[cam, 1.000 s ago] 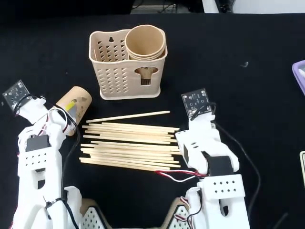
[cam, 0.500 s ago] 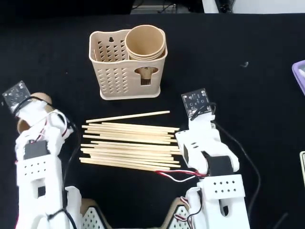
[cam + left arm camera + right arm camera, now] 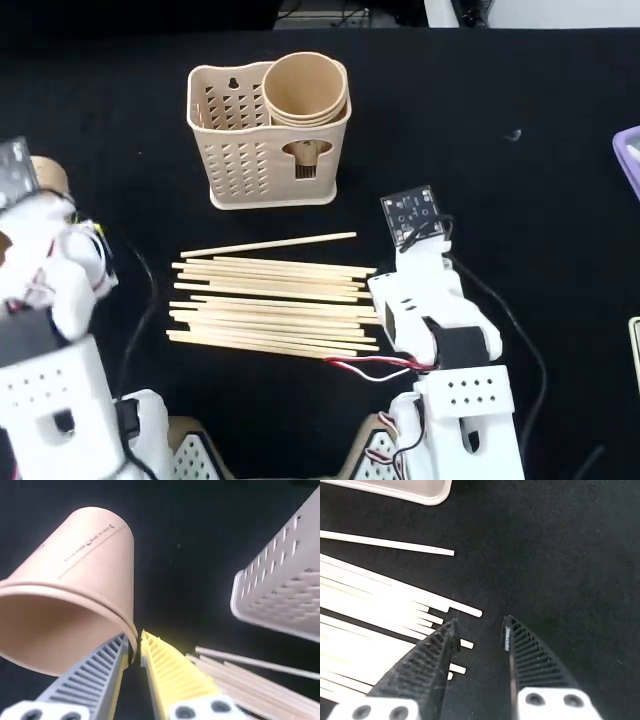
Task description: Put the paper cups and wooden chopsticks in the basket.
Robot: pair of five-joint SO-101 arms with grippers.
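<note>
- Black cloth covers the bench (image 3: 500,80). The basket (image 3: 240,165) stands upper centre in the high view, with a stack of paper cups (image 3: 305,88) already in its right part.
- My left gripper (image 3: 135,645) is clamped on the rim of one paper cup (image 3: 75,595), which is held clear of the bench at the far left edge of the high view.
- Risk: the grip takes only a short stretch of rim. I judge the cup could pivot or slip during the carry, or the paper wall could crease if squeezed harder.
- Risk: the stack stands proud of the basket rim. If the held cup arrives tilted, it may catch the top cup instead of nesting, or it could nudge the light basket over.
- The wooden chopsticks (image 3: 270,305) lie loose in a flat pile mid-frame, with one stick (image 3: 268,244) apart on the basket side.
- My right gripper (image 3: 477,627) has its jaws apart just above the right-hand ends of the pile and holds nothing.
- Risk: closing on the ends alone would likely take a few sticks and fan out or roll the rest.
- Risk: long sticks gripped at one end will droop and may strike the basket wall on the way in.
- Risk: the red and white wires (image 3: 370,368) lie near the lower sticks and could drag them.
</note>
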